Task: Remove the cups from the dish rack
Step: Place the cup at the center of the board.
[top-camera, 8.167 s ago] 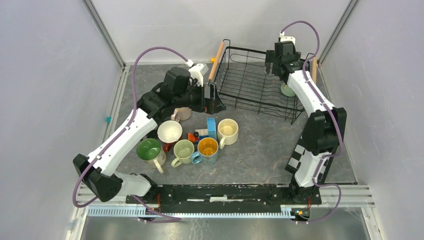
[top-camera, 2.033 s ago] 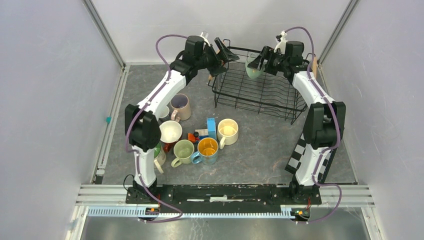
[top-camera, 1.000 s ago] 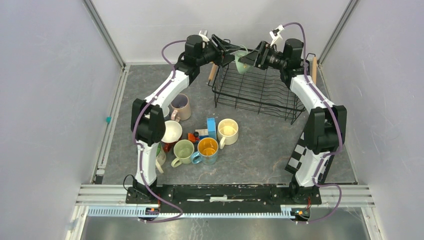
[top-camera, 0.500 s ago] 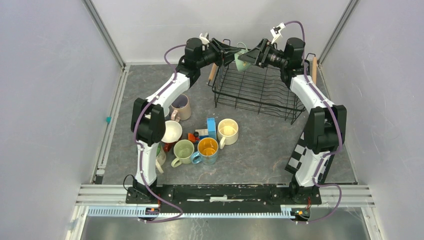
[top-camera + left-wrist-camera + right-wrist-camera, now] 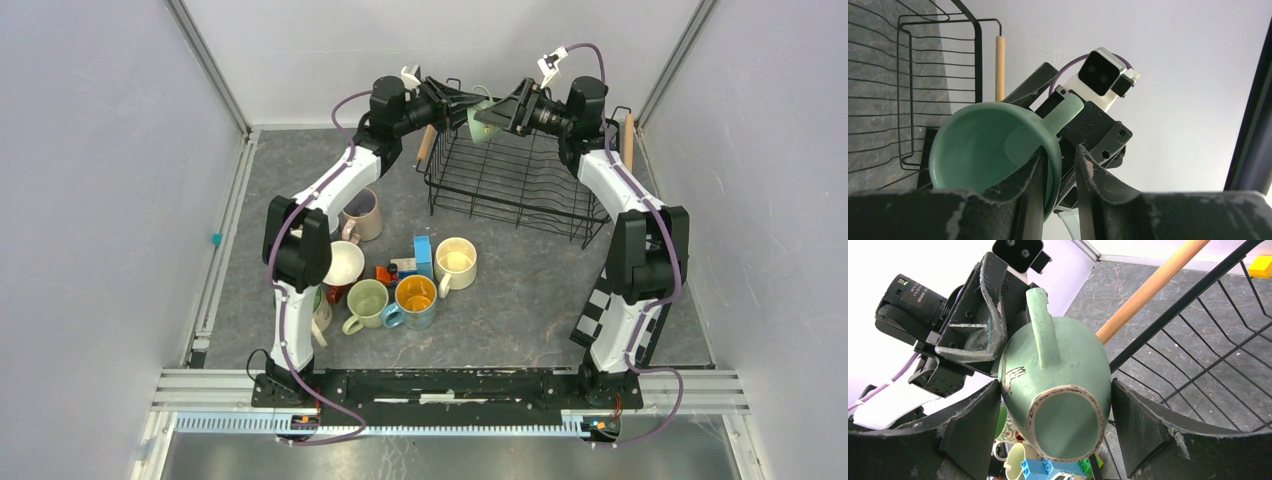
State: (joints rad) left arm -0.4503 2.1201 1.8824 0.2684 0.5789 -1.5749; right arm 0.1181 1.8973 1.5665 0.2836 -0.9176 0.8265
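A pale green cup (image 5: 479, 128) hangs on its side in the air over the back left corner of the black wire dish rack (image 5: 510, 222). My right gripper (image 5: 1054, 390) is shut on the cup (image 5: 1063, 370), one finger on each side of its body near the base. My left gripper (image 5: 1060, 155) meets it from the left. Its jaws straddle the rim of the cup (image 5: 988, 150): one finger is inside against the wall, the other outside near the handle with a thin gap. No other cup shows in the rack.
Several cups stand on the table left of the rack, among them a pink-beige one (image 5: 360, 213), a white one (image 5: 340, 265) and a cream one (image 5: 455, 262). A toy block cluster (image 5: 405, 265) sits between them. Wooden rack handles (image 5: 427, 145) flank the basket.
The right gripper has brought the green cup a little further left to the left gripper. The left jaws have narrowed around its rim.
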